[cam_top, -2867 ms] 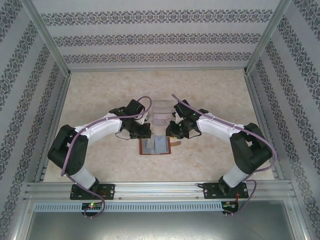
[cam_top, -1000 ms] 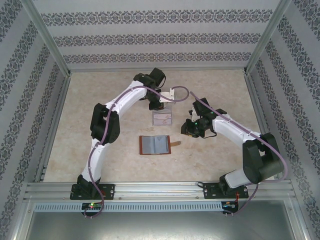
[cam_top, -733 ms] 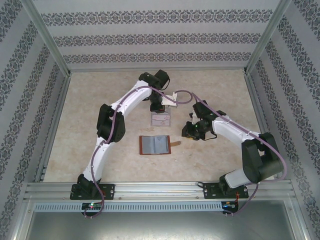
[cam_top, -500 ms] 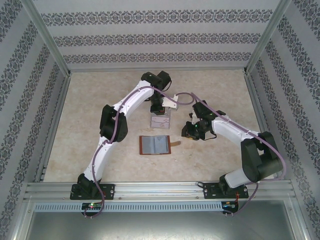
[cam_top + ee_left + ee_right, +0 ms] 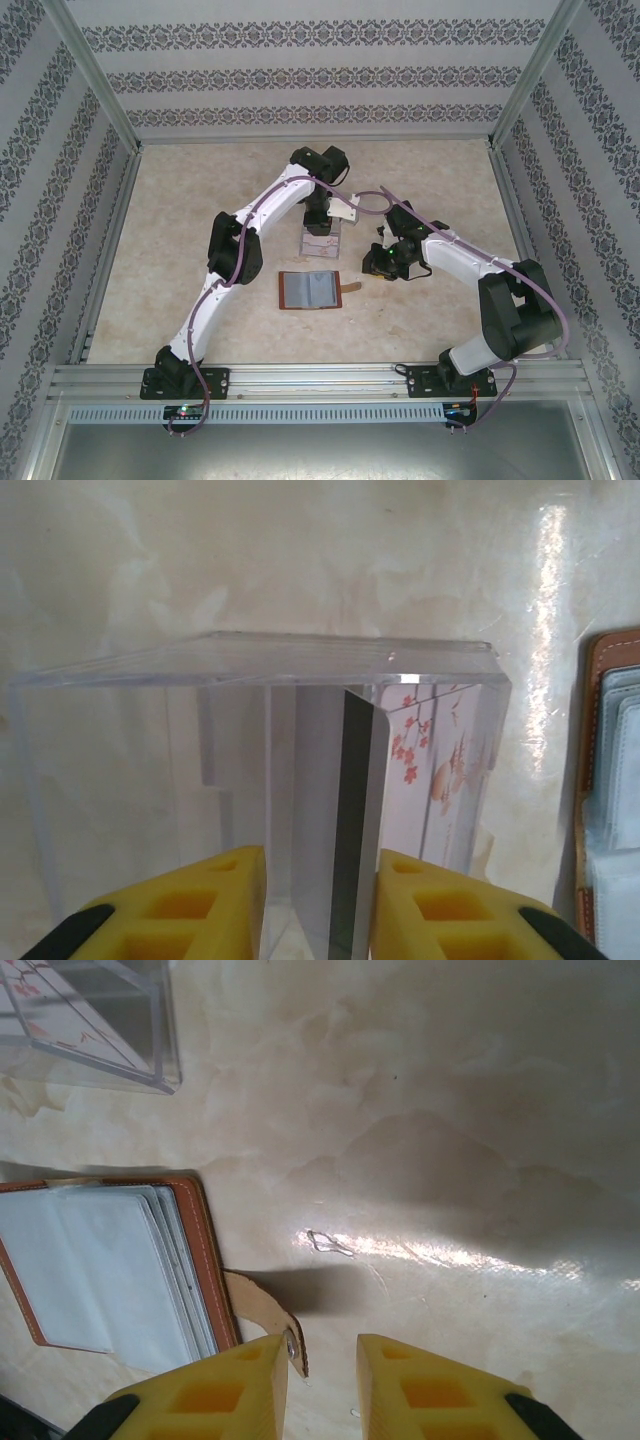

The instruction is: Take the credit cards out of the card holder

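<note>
Top external shows the card holder [image 5: 308,290] lying open and flat at the middle of the table [image 5: 200,220], long axis parallel to the near edge, strap tab [image 5: 350,287] pointing right. Just behind it, the clear plastic box [image 5: 322,238] holds a blossom-printed card [image 5: 440,770] and a grey card [image 5: 362,820] standing on edge between the left gripper's [image 5: 318,852] parted jaws. The right gripper [image 5: 322,1340] hangs unclenched just right of the tab, grasping nothing.

Left gripper [image 5: 318,868] is now at the box [image 5: 300,660], off the wallet [image 5: 310,290]. Its jaws now part beside a card [image 5: 360,820]. Right gripper [image 5: 322,1348] sits farther right.
</note>
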